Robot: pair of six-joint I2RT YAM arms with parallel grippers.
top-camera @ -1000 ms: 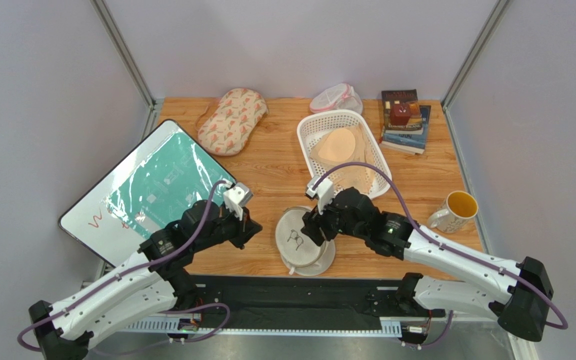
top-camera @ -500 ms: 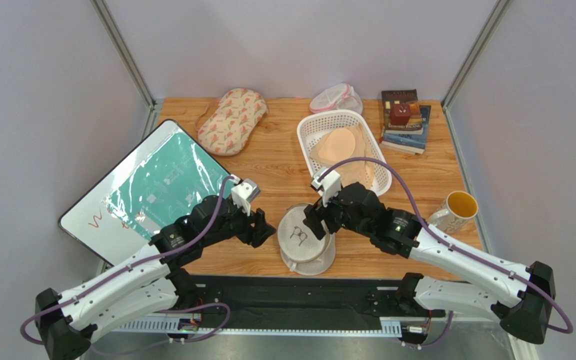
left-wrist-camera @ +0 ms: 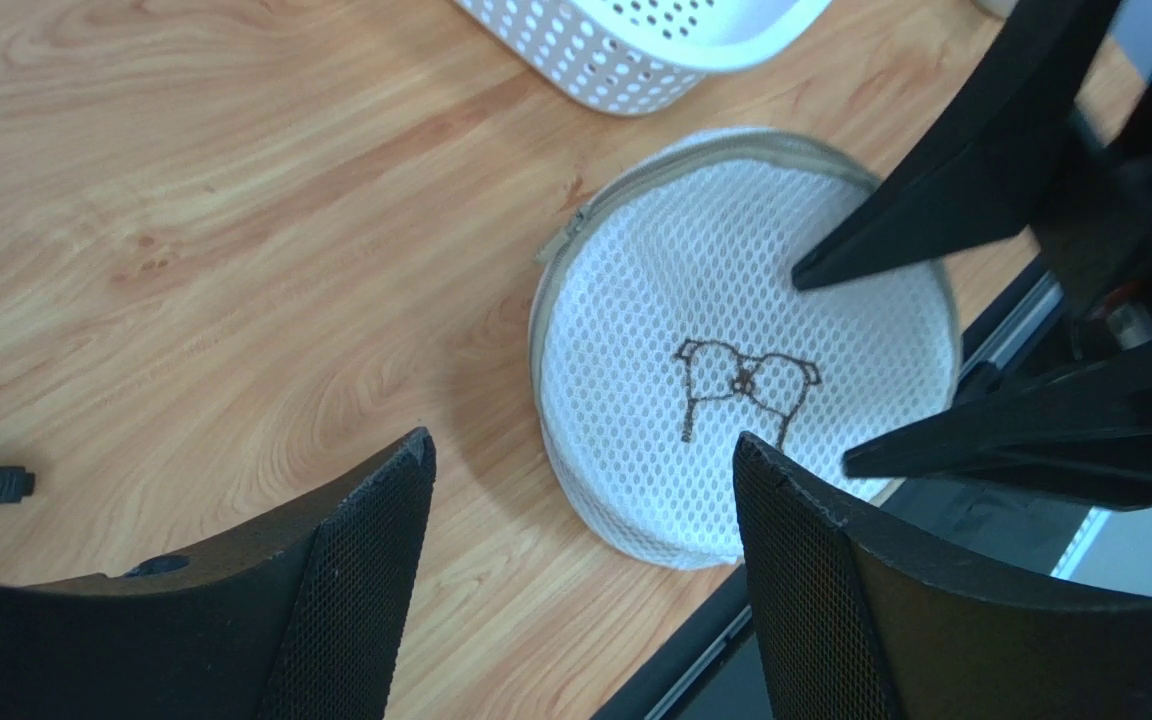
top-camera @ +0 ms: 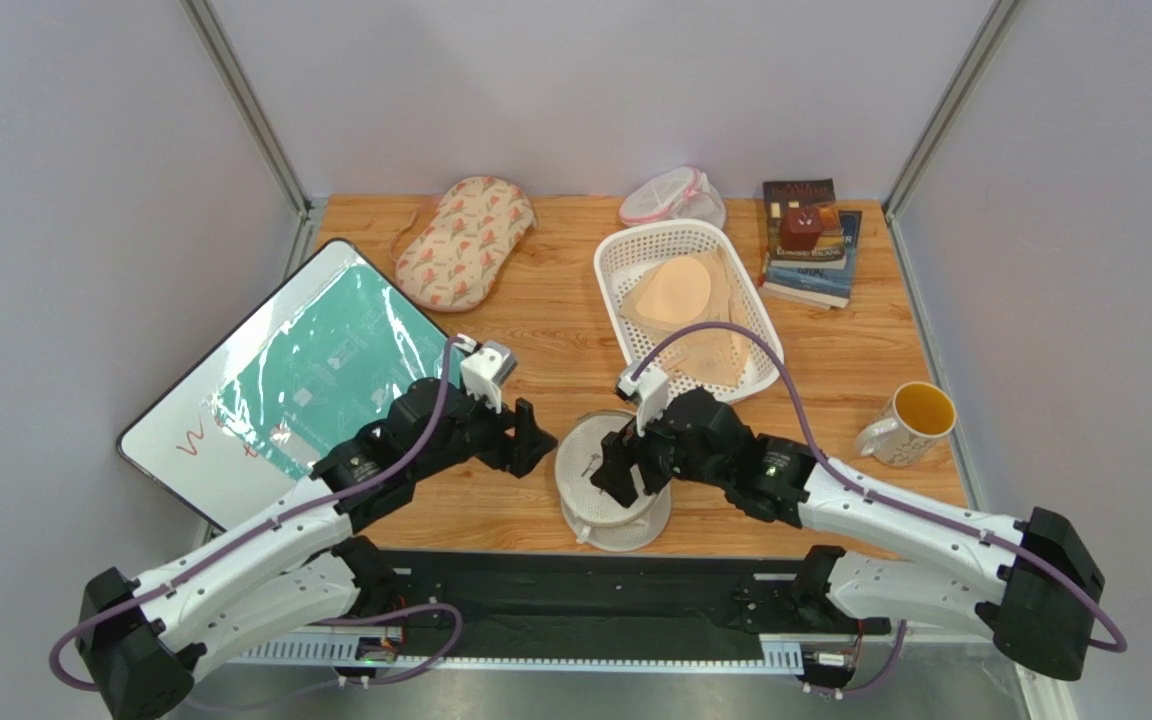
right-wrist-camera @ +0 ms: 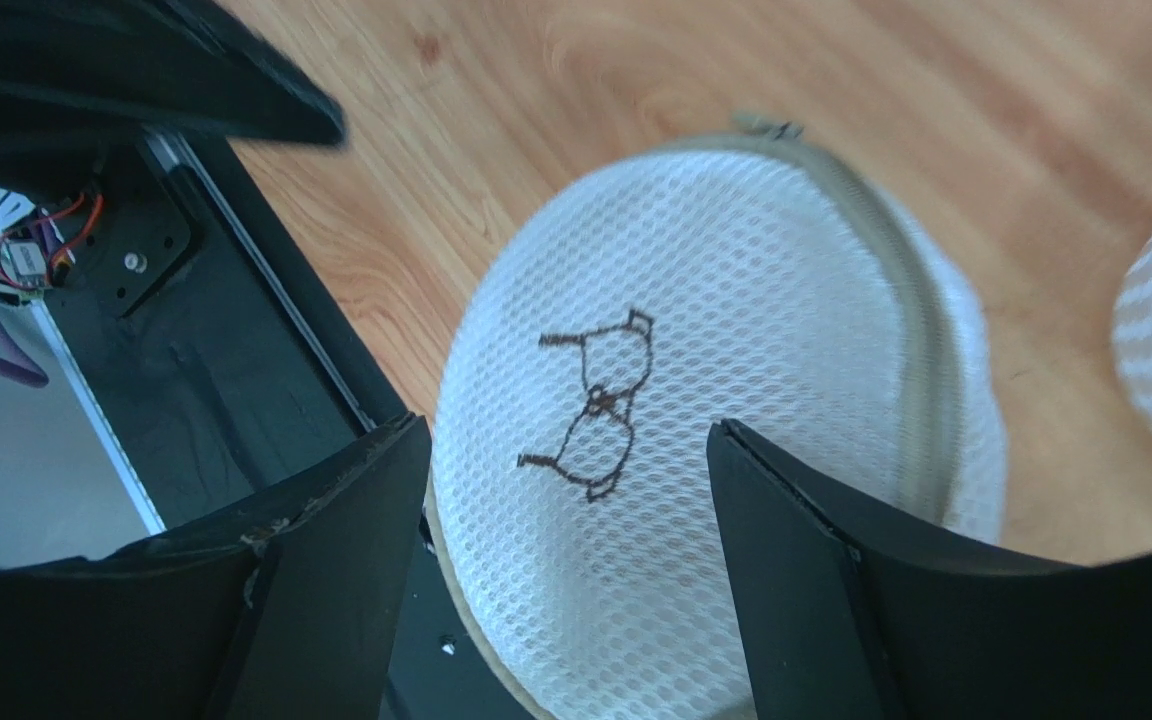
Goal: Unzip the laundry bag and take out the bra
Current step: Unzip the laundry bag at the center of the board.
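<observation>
The laundry bag [top-camera: 608,480] is a round white mesh dome with a small bra icon [left-wrist-camera: 740,383] on top, lying at the table's near edge. Its tan zip band [right-wrist-camera: 920,345] runs round the rim and looks closed. The bra is hidden. My right gripper [top-camera: 620,468] hovers open just over the bag's top, and in the right wrist view the icon [right-wrist-camera: 593,402] lies under the gap of that gripper [right-wrist-camera: 567,428]. My left gripper [top-camera: 534,440] stands open just left of the bag and holds nothing; in its own view this gripper [left-wrist-camera: 582,443] frames the bag's [left-wrist-camera: 657,300] left edge.
A white basket [top-camera: 608,258] with a pale peach bra [top-camera: 672,293] stands behind the bag. An oval patterned bag [top-camera: 462,240], a small pink-trimmed mesh bag [top-camera: 669,195] and books [top-camera: 808,240] line the back. A mug [top-camera: 913,420] is right, a whiteboard [top-camera: 297,375] left.
My left gripper has opened and swung right, up to the bag's left side. My right gripper has dropped toward the near edge, over the bag's top, and opened a little wider.
</observation>
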